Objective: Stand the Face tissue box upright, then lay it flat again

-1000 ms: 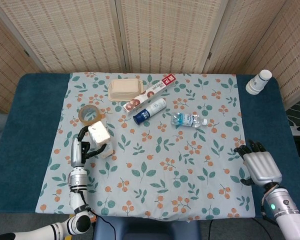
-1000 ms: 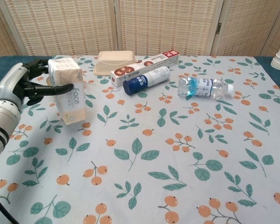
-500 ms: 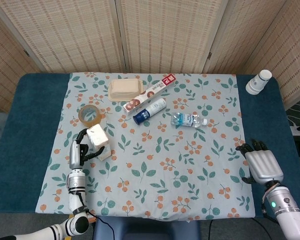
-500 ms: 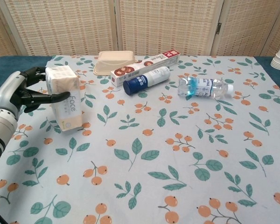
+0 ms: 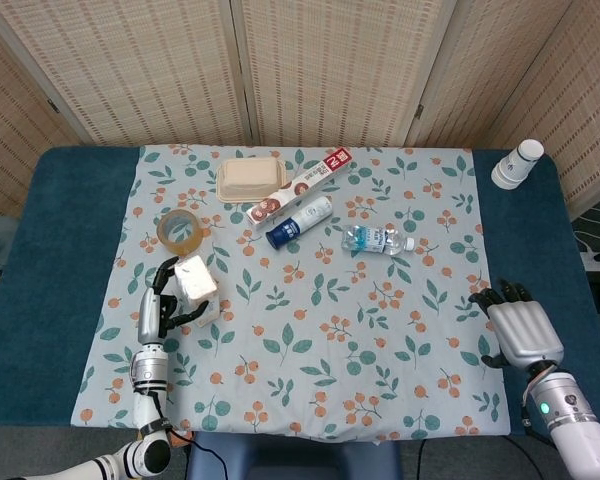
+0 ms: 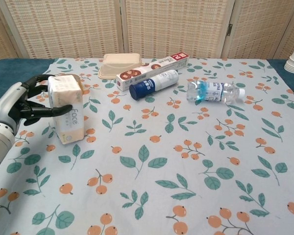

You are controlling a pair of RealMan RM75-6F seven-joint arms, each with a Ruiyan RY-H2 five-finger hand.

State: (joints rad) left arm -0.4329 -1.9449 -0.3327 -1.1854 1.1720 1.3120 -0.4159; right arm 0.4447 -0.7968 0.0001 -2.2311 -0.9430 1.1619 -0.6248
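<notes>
The Face tissue box (image 5: 197,281) (image 6: 74,122) stands upright on the floral cloth at the table's left side, its base resting on the cloth. My left hand (image 5: 158,305) (image 6: 19,100) wraps it from the left, thumb across the front face and fingers behind the top. My right hand (image 5: 521,335) lies at the table's near right edge with fingers spread and nothing in it; the chest view does not show it.
A tape roll (image 5: 182,230) lies just behind the tissue box. Further back sit a beige lunch box (image 5: 250,177), a long red carton (image 5: 300,185), a blue-capped bottle (image 5: 300,221) and a water bottle (image 5: 378,239). Stacked paper cups (image 5: 517,164) stand far right.
My left hand has drawn the tissue box nearer to me and lowered it until it stands on the cloth. The right hand has barely shifted.
</notes>
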